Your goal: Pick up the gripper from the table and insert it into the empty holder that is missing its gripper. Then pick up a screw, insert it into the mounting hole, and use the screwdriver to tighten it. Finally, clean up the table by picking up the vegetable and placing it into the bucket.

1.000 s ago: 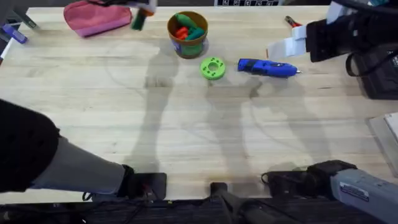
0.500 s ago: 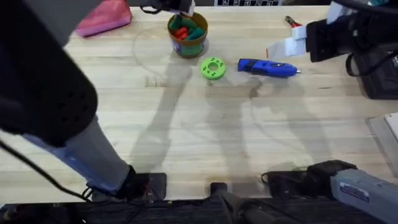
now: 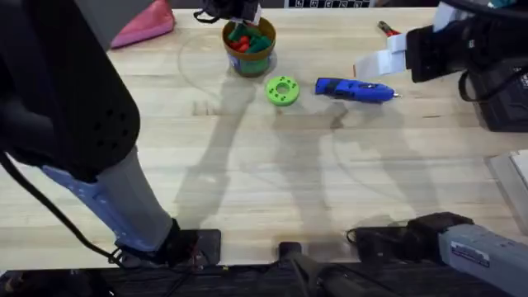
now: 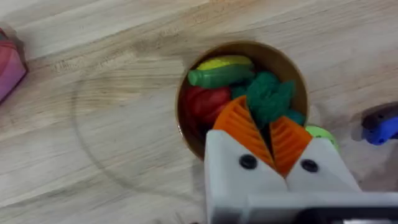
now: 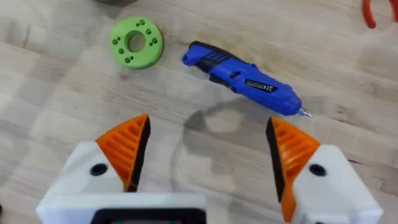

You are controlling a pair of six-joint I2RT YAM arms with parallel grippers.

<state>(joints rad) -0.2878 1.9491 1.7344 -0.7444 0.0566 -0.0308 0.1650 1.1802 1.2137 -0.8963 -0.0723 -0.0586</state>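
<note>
The brown bucket stands at the table's far middle, its rim just beyond my left gripper. That gripper hovers over the bucket, shut on the dark-green vegetable, which hangs inside the rim. The blue screwdriver lies to the right of the bucket. My right gripper hangs open over bare wood short of the screwdriver, holding nothing. Its white fingers stick out of a black housing at the far right. The loose gripper piece and the screw are out of view.
A red toy vegetable and a yellow-green one lie in the bucket. A round green disc sits between bucket and screwdriver. A pink pouch lies far left, red pliers far right. My left arm looms large.
My left arm has swung right from beside the pink pouch, carrying the dark-green vegetable, and now holds it over the bucket. The right arm has not moved.
</note>
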